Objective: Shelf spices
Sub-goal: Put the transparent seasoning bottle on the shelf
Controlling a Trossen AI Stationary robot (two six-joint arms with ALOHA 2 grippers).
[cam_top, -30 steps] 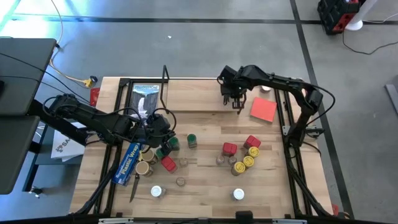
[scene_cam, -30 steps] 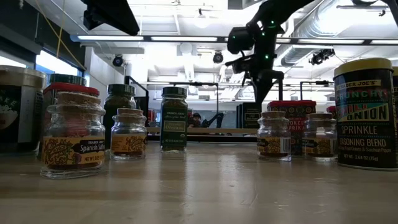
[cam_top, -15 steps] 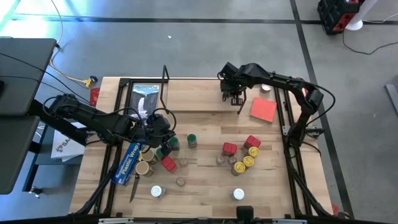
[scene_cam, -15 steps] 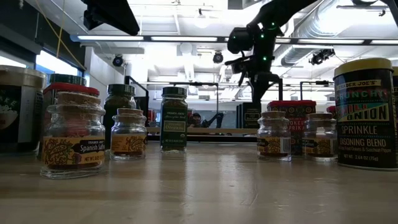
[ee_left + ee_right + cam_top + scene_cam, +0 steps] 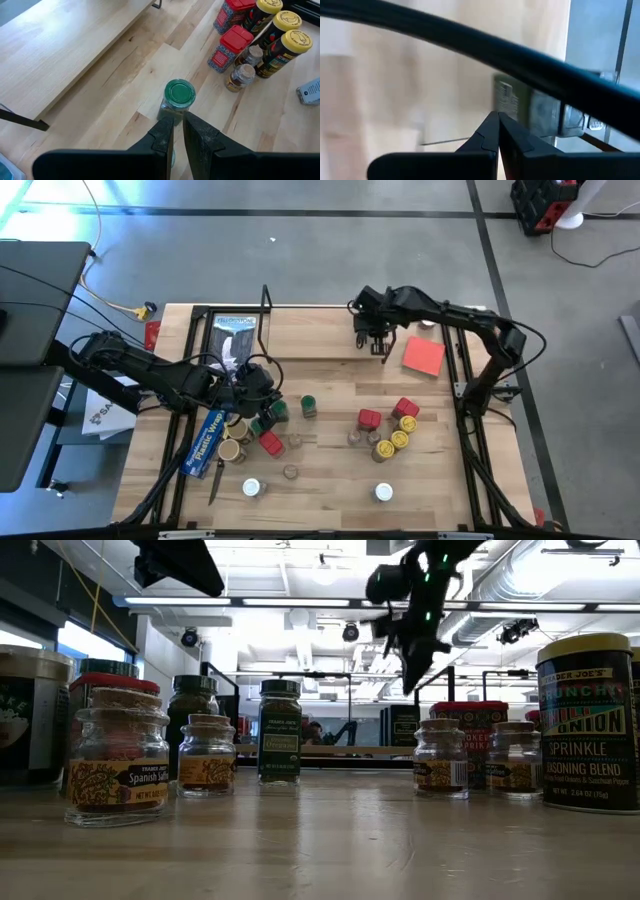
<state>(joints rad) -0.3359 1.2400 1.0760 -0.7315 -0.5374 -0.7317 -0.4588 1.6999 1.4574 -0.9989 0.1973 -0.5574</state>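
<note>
Seen from above: left gripper (image 5: 262, 418) raised over the table's left half, at about 9 o'clock from the table's middle, fingers (image 5: 162, 142) nearly pressed together with only a thin slit between, pinching nothing visible. Just beyond the fingertips in the left wrist view, a green-lidded jar (image 5: 179, 96) upright on the wood, below the gripper and not touched. Beside this gripper, the long blue plastic-wrap box (image 5: 209, 438) lying slantwise, plus a red tin (image 5: 271, 444) and a few jars close around.

Right gripper (image 5: 378, 338) up at 12 o'clock, raised above the shelf (image 5: 300, 335), fingers pressed fully together and empty. In the low view, hanging high over the far jars (image 5: 412, 655).

Shelf at the far edge of the table, its light board bare except for the flat red square sheet (image 5: 424, 356) at its right end and a small white round object just behind it.

Spices on the tabletop, none on the shelf: one cluster of red tins and yellow-lidded jars (image 5: 398, 442) at 4 o'clock, white-lidded jars (image 5: 383, 493) toward 6 o'clock, more jars on the left at 8 o'clock (image 5: 232, 450).
</note>
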